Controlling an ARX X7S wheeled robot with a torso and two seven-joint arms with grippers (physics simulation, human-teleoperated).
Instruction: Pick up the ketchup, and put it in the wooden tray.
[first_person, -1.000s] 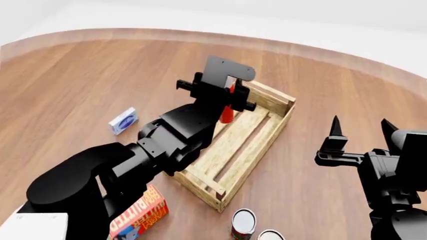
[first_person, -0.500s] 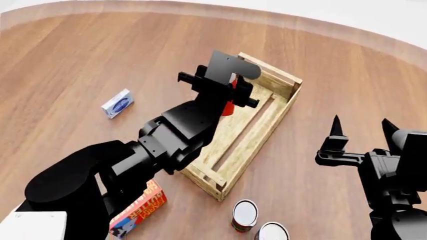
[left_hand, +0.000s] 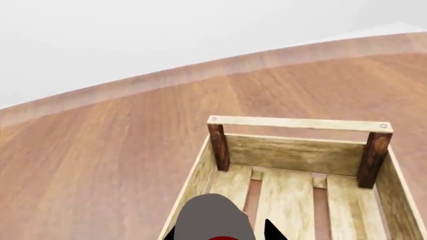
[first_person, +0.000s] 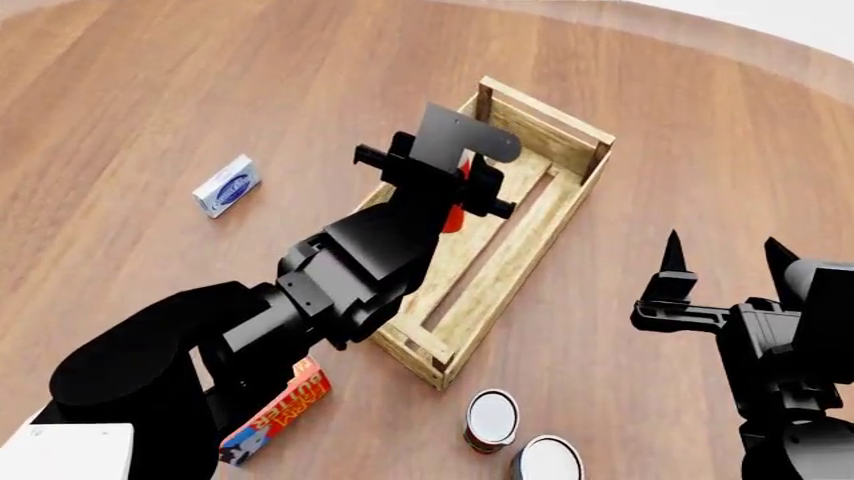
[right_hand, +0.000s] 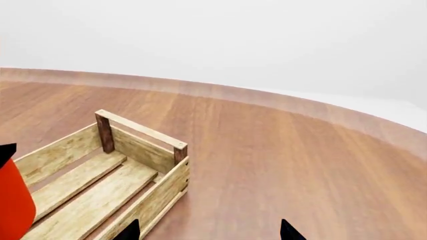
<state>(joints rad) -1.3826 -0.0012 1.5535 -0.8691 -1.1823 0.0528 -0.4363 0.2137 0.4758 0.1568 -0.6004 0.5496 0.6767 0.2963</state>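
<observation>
Ketchup (first_person: 455, 212) clenched in the left gripper (first_person: 449, 185) jaws, hung over the wooden tray (first_person: 561, 122) slats for a straight drop inside; right gripper (first_person: 717, 257) at four o'clock, jaws spread and idle, well apart.

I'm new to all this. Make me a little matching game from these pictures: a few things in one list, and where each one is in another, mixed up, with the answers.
Things:
1. ketchup
2. wooden tray
3. small blue box
4. two cans
5. right claw

Places or states:
A. lying alone on the table, on the left arm's side
B. standing near the tray's close corner
C. held in the left claw above the slats
D. open, holding nothing
E. on the table between the two arms

Pairs: 1-C, 2-E, 3-A, 4-B, 5-D
</observation>
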